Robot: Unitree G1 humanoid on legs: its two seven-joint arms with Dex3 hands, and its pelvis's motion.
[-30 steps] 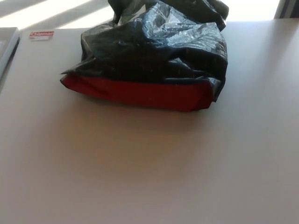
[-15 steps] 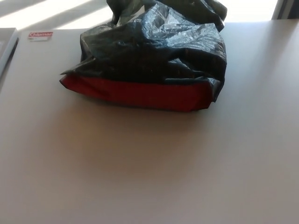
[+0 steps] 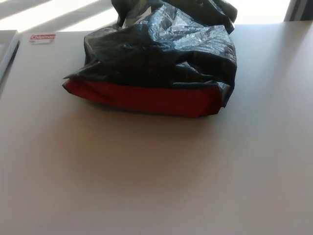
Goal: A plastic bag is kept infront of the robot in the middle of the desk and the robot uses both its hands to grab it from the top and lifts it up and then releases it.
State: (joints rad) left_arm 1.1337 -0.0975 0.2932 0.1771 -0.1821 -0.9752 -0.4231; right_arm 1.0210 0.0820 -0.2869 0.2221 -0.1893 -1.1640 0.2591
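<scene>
Near desk (image 3: 146, 186) bare; neither robot hand is in view, so their state cannot be told. Plastic bag (image 3: 161, 63), black crinkled film with a red band along its base, rests mid-desk toward the far edge. Judgement: both hands should pinch the bunched top evenly, lift straight. Far left, a small label (image 3: 42, 37) reads roughly "Chipmar".

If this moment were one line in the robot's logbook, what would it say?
plastic bag: resting on desk, crumpled, red base showing | left hand: not in view | right hand: not in view | lift: not underway
</scene>
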